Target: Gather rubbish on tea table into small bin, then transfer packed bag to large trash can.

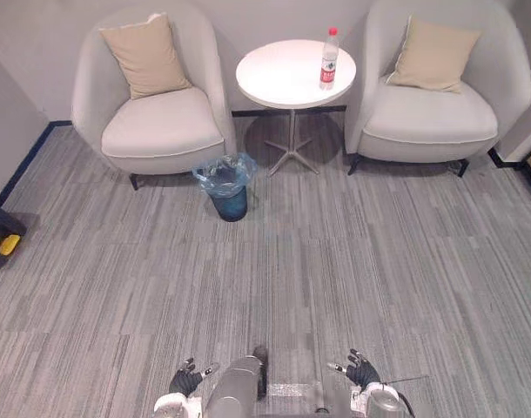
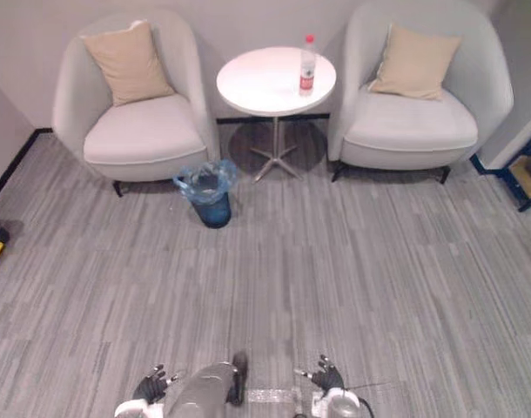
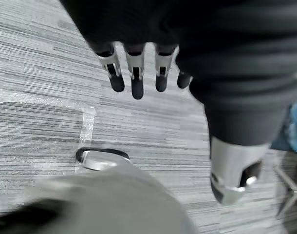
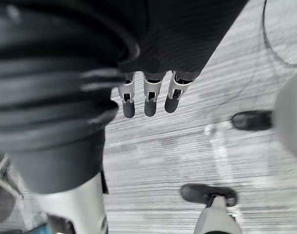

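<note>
Upright bottle (image 1: 330, 59) at the right edge of the tabletop (image 1: 278, 83), well ahead across the floor (image 1: 387, 261). The left robot hand (image 1: 185, 380) and right robot hand (image 1: 362, 373) hang low, fingers straight and empty, with the right judged nearer. The small bin (image 1: 226, 187) stands on the floor, left of the table.

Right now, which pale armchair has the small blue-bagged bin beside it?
The pale armchair on the robot's left: the small blue-bagged bin stands by its front corner; the right armchair has none.

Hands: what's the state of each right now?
Left hand: open, holding nothing.
Right hand: open, holding nothing.
</note>
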